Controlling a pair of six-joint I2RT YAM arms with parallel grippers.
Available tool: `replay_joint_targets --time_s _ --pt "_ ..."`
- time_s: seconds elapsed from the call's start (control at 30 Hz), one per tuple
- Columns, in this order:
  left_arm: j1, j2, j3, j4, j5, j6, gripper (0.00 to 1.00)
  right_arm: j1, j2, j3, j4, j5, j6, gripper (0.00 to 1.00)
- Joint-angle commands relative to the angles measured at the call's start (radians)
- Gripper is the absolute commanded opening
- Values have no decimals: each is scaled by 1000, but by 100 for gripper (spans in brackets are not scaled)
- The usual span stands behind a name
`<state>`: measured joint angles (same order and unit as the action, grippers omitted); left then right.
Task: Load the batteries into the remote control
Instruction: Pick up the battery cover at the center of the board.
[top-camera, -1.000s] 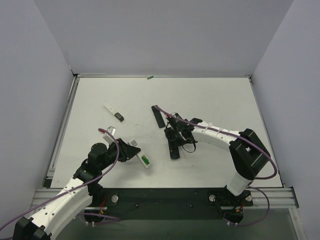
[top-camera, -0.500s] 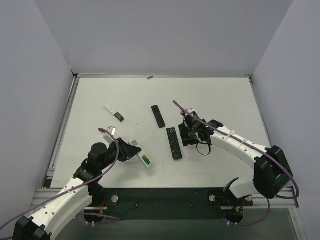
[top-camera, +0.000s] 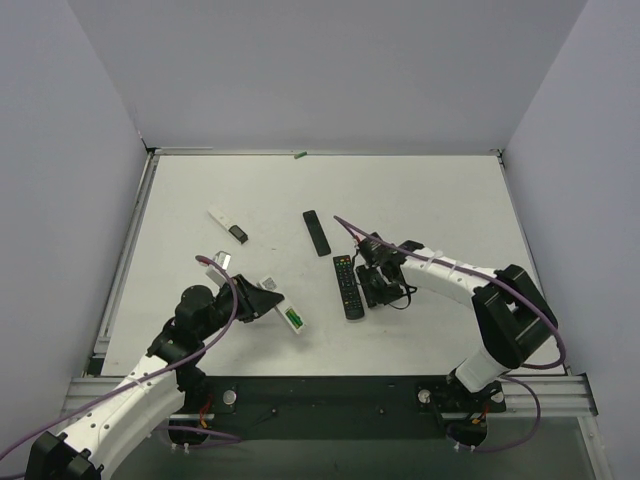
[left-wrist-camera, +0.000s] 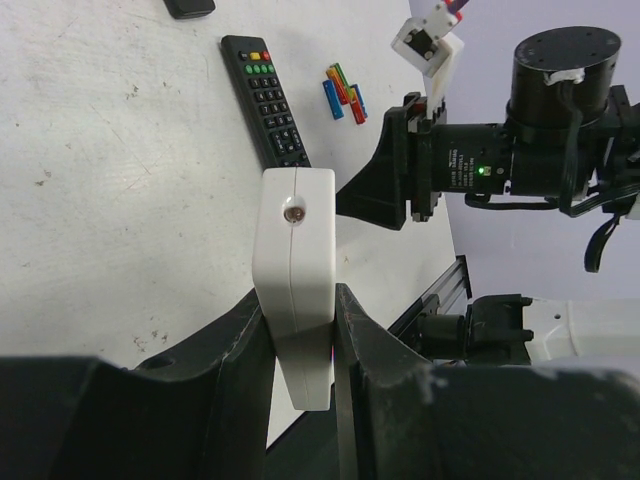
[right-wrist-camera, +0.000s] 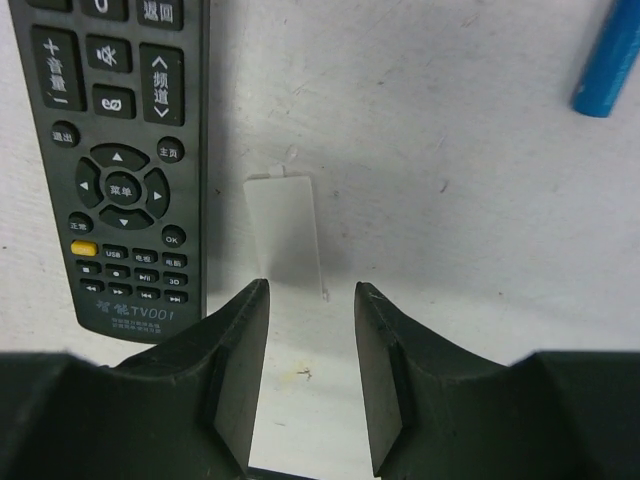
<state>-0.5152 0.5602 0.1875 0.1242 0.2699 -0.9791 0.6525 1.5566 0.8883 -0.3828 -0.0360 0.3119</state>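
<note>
Within 1 second the right gripper (right-wrist-camera: 310, 292) has swung back, its narrowing, still-unclosed jaws straddling a small flat white plastic panel (right-wrist-camera: 283, 225) (probably the battery cover). The left gripper (left-wrist-camera: 300, 300) stays clenched on the slim white rectangular remote control (left-wrist-camera: 295, 240). The small green, red and blue cylindrical batteries (left-wrist-camera: 345, 90) lie beyond its jaws, but green ones already sit in the remote.

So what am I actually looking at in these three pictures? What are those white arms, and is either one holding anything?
Two robot arms are bolted at the near edge of a table. One picture looks down from above; the others come from a camera on each wrist. The left gripper is shut on the white remote control. The right gripper hangs open over a small white cover, beside a black remote. Loose batteries lie nearby.
</note>
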Motion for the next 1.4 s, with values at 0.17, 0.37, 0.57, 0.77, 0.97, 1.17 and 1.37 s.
replay_joint_targets --time_s 0.17,0.37,0.57,0.77,0.97,1.17,1.37 --pt "6 -5 3 78 20 -10 0 33 83 64 -79 -27 0 35" --pt "6 6 3 84 26 -13 0 32 131 101 -110 -33 0 35" --pt "6 10 -11 109 29 -27 0 35 163 97 -126 -16 4 32" --pt "6 33 -37 178 41 -67 0 38 168 89 -151 30 1 22" --pt "6 84 -79 302 51 -133 0 48 77 72 -159 90 -11 11" --pt "6 148 -106 455 57 -205 0 67 -45 96 -194 59 -43 8" --pt "4 210 -129 586 43 -279 0 153 -150 224 -278 4 -83 7"
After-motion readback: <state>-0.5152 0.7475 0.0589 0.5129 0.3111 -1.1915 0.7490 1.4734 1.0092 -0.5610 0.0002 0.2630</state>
